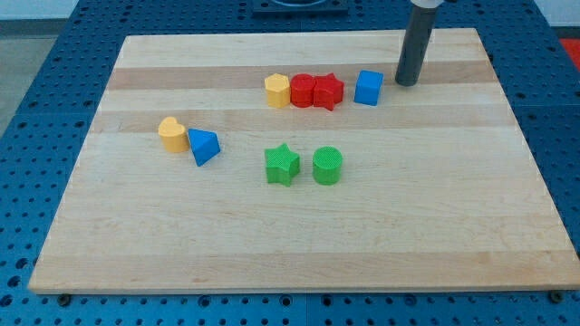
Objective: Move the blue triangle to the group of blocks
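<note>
The blue triangle (204,146) lies at the view's left, touching a yellow heart-shaped block (172,134) on its left. A row of blocks sits near the view's top: a yellow hexagon (277,91), a red block (302,91), a red star (328,91) and, a little apart, a blue cube (368,88). My tip (406,83) rests on the board just right of the blue cube, far from the blue triangle. A green star (282,165) and a green cylinder (327,167) stand side by side in the middle.
The wooden board (299,244) lies on a blue perforated table (562,136). The dark rod rises from my tip to the view's top edge.
</note>
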Robot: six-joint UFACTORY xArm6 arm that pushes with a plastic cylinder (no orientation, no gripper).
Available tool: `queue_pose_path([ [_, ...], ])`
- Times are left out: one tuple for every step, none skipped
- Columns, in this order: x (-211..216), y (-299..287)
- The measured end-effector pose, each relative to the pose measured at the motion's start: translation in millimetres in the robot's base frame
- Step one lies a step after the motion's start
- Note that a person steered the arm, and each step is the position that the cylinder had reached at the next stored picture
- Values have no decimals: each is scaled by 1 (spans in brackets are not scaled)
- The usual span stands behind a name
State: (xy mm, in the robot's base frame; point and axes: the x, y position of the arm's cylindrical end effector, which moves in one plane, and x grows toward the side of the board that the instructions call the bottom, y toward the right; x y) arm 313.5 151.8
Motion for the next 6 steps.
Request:
queue_pose_path([
  [0, -14],
  [0, -22],
  [0, -24],
  [0, -31],
  [0, -40],
  [0, -44],
])
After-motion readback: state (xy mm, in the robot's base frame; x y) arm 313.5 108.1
